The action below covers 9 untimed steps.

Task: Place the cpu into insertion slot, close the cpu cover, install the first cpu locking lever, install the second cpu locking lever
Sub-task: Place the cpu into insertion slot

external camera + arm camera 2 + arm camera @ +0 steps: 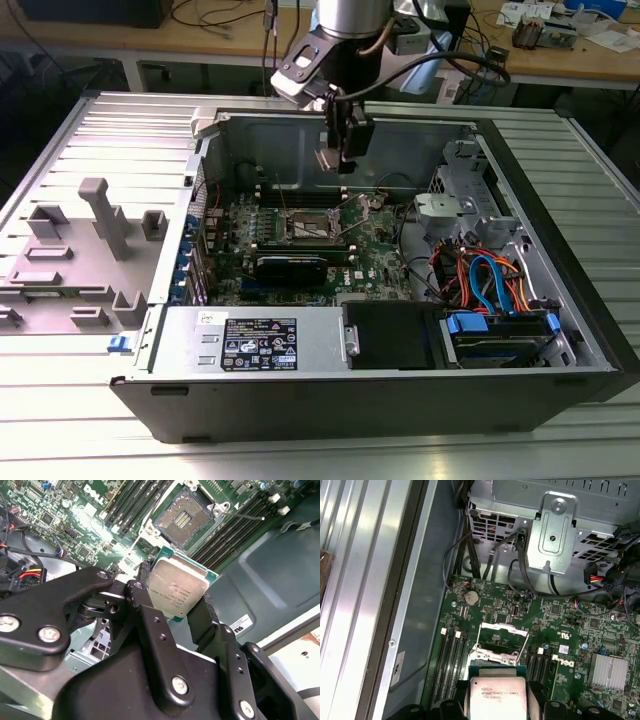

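Two jaws clenched on cpu (177,591), chip between them, above insertion slot (182,516)

In the second wrist view my pincer (175,599) was matt black, its fingers (150,625) smooth and set with bright metal screws (179,685). The cpu (177,587) it gripped had a dull silver-grey metal top over a green edge. The insertion slot (181,517) had a shiny metal rim round a dark centre. The motherboard (55,510) was glossy green. In the exterior view the case (280,140) was plain grey sheet metal, the worktop (110,125) ribbed satin metal.
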{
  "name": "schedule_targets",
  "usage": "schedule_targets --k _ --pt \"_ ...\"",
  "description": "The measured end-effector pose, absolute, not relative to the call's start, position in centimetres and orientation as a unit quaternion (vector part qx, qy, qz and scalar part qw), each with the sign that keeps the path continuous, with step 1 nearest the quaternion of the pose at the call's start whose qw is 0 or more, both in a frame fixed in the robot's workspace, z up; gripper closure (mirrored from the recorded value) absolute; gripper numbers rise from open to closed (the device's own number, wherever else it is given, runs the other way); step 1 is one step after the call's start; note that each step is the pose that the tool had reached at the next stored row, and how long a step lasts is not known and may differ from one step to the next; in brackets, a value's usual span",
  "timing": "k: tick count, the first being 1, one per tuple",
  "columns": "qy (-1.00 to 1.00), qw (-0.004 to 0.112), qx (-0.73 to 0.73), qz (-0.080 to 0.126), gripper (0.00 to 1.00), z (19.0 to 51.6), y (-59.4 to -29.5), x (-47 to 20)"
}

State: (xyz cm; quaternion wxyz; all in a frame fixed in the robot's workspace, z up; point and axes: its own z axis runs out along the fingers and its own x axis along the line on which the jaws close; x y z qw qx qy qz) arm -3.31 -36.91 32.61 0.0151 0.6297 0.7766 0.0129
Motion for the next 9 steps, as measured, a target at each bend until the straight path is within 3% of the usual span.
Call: schedule_targets --k 9 --pt "0.771 0.017 0.636 0.015 0.46 31.0 -36.9 -3.4"
